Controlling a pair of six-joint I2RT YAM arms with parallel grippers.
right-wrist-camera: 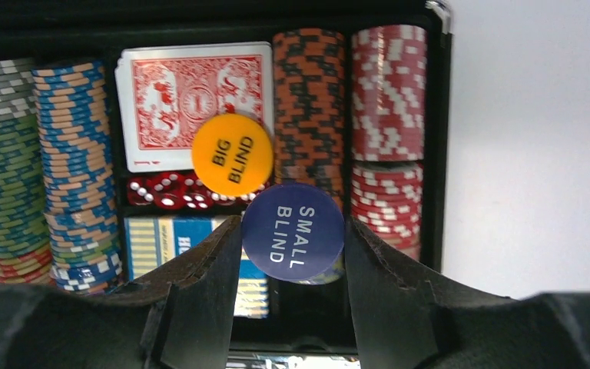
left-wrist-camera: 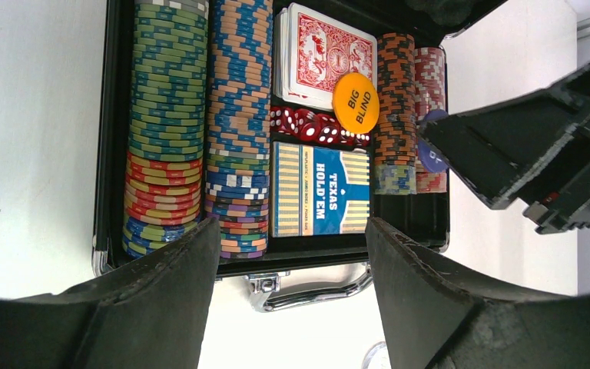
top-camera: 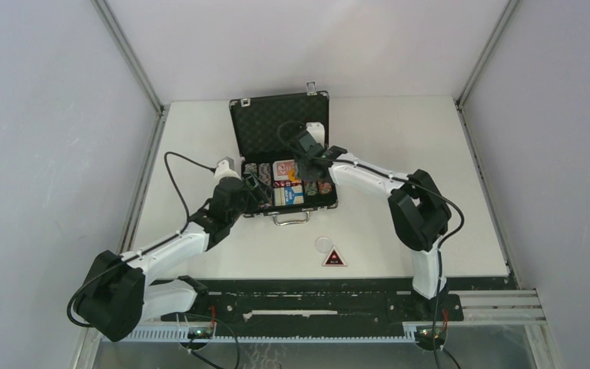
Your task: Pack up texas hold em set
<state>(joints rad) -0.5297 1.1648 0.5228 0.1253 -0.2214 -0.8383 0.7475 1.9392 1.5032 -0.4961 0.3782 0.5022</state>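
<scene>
The black briefcase [top-camera: 265, 123] of the texas hold em set lies open at the table's middle, lid up at the back. Its tray holds chip stacks [left-wrist-camera: 165, 115], a red deck [right-wrist-camera: 177, 92], a blue deck [left-wrist-camera: 323, 188], red dice [left-wrist-camera: 307, 127] and an orange BIG BLIND token [right-wrist-camera: 232, 154]. My right gripper [right-wrist-camera: 293, 223] hovers over the tray's right half, shut on a blue SMALL BLIND token [right-wrist-camera: 293, 238] by its edges. My left gripper [left-wrist-camera: 292, 227] stands open and holds nothing, just above the case's left end.
A clear round disc [top-camera: 325, 244] and a red triangular marker [top-camera: 334, 258] lie on the white table in front of the case. Grey walls close in on the table's left, right and back sides.
</scene>
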